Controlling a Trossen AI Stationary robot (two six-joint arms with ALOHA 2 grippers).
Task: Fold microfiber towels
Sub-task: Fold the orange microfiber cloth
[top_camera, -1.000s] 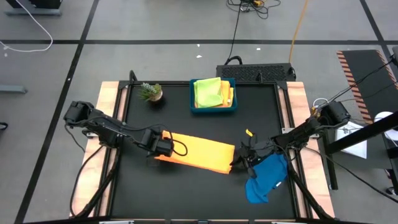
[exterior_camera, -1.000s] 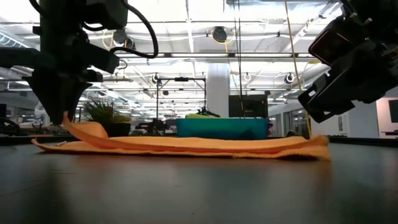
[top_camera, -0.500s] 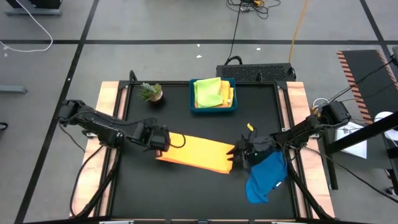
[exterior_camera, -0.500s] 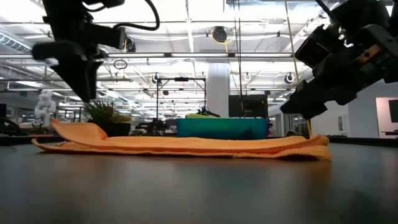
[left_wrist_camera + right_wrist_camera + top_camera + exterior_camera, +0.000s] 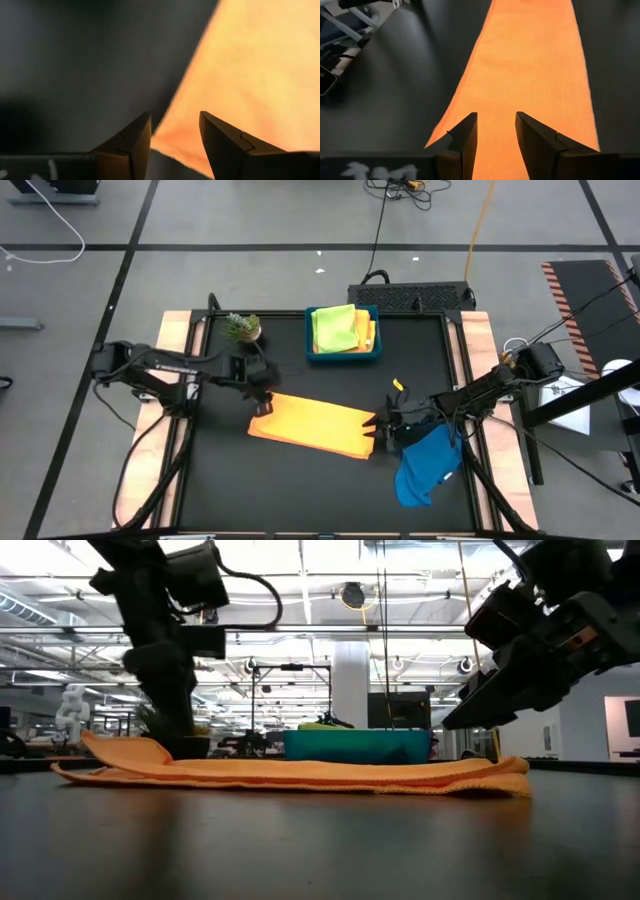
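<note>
An orange microfiber towel (image 5: 312, 426), folded into a long band, lies on the black table (image 5: 220, 480). My left gripper (image 5: 263, 392) hangs open, pointing steeply down over the band's far-left corner (image 5: 170, 142) without touching it. My right gripper (image 5: 380, 430) is open just above the band's right end (image 5: 530, 65), its fingers pointing along the band. A crumpled blue towel (image 5: 425, 465) lies on the table under my right arm. Lime green and yellow towels (image 5: 338, 328) sit in the blue tray (image 5: 345, 355).
The blue tray stands at the far middle of the table, and a small potted plant (image 5: 241, 328) stands at the far left, close behind my left gripper. Wooden rails (image 5: 178, 340) line the table's left and right sides. Bare black surface lies in front of the towel.
My left gripper has opened and let go of the towel's left end, which still curls up off the table, then swung toward the table's far edge and tipped more steeply down. My right gripper has stayed close above the right end.
</note>
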